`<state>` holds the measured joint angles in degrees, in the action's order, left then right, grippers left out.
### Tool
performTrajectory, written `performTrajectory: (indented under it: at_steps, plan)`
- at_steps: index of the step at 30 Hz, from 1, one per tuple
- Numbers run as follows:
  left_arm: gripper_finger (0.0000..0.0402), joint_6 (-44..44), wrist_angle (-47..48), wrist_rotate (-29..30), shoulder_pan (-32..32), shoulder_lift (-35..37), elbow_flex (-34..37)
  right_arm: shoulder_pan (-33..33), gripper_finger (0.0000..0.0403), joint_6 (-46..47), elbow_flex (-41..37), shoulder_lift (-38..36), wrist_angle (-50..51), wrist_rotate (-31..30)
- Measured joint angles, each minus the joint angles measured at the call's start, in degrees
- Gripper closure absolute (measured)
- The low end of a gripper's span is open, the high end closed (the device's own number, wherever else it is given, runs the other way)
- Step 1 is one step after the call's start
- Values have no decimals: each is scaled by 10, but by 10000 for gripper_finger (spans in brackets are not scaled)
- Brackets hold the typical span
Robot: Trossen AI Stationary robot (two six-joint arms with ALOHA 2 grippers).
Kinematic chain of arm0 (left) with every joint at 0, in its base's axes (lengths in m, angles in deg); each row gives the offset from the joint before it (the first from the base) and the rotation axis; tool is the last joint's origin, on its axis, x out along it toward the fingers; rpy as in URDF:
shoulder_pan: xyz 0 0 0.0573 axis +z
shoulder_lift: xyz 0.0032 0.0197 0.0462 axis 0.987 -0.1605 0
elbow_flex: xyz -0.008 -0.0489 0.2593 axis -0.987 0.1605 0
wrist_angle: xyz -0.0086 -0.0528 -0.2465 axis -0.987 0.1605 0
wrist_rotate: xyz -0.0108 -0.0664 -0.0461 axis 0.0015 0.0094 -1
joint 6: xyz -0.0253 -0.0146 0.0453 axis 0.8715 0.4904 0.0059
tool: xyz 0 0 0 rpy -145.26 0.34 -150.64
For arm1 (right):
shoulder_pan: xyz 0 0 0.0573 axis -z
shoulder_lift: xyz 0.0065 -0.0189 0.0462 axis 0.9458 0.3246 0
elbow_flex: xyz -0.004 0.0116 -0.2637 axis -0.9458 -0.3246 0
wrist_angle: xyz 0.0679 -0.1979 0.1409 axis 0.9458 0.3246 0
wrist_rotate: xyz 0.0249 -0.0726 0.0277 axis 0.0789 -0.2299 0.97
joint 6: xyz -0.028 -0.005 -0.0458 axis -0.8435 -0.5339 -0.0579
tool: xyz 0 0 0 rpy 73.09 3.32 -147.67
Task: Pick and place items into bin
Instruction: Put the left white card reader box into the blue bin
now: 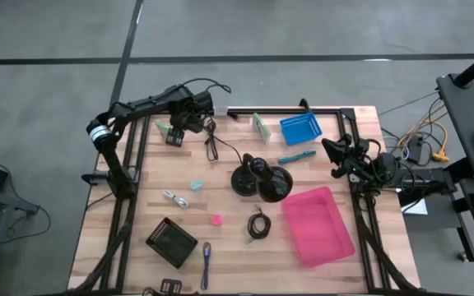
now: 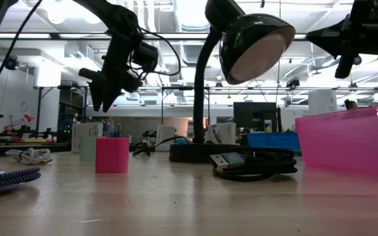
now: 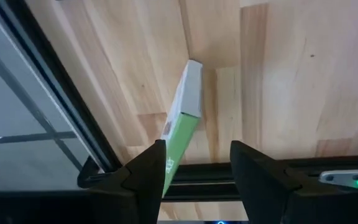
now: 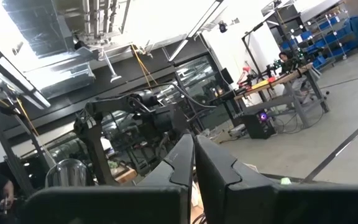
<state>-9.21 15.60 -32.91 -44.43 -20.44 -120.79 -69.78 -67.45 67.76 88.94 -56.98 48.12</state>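
My left gripper (image 3: 197, 146) hangs open above the table's far left corner (image 1: 174, 136). A green-white packet (image 3: 183, 115) stands on edge on the wood right below it, one end hidden behind a finger. A second packet (image 1: 261, 127) sits at the far edge, next to a blue bin (image 1: 300, 129). The teal marker (image 1: 296, 156), pale-blue cube (image 1: 196, 187), silvery piece (image 1: 175, 198), pink cube (image 1: 216, 219), coiled black cable (image 1: 258, 224) and bundled purple cable (image 1: 206, 263) lie loose on the table. My right gripper (image 1: 332, 159) waits shut and raised at the right edge, its fingers (image 4: 194, 146) pointing level.
A black desk lamp (image 1: 262, 179) stands mid-table with its cord (image 1: 214, 148) running to the far edge. A pink bin (image 1: 318, 224) sits near right and a black mesh tray (image 1: 171, 241) near left. A dark metal frame (image 3: 73, 118) borders the table beside the packet.
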Motion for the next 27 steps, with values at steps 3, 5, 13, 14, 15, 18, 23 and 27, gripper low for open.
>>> performTrajectory:
  at_steps: [3, 5, 13, 14, 15, 18, 23, 27]
  plan:
    - [238, -1, -2, 1, 4, 0, 0, 0, 394, 0, 0, 0, 1, 0]
    - [238, -2, -5, 1, 7, 0, 2, 0, 394, 0, 0, 0, 1, 0]
    - [238, -69, -19, 0, 7, 1, 30, 0, 394, 0, 0, 0, 2, 0]
    - [238, -69, -30, 0, 7, 1, 35, 0, 394, 0, 0, 0, 2, 0]
    - [238, -69, -39, 0, 7, 1, 41, 0, 394, 0, 0, 0, 2, 0]
    - [238, -70, -50, 1, 7, 1, 55, 0, 394, 0, 0, 0, 2, 0]
    - [238, -70, -67, 5, 9, 2, 75, 0, 394, 0, 0, 0, 2, 0]
    - [238, -70, -84, 16, 12, 2, 94, 0, 394, 0, 0, 0, 2, 0]
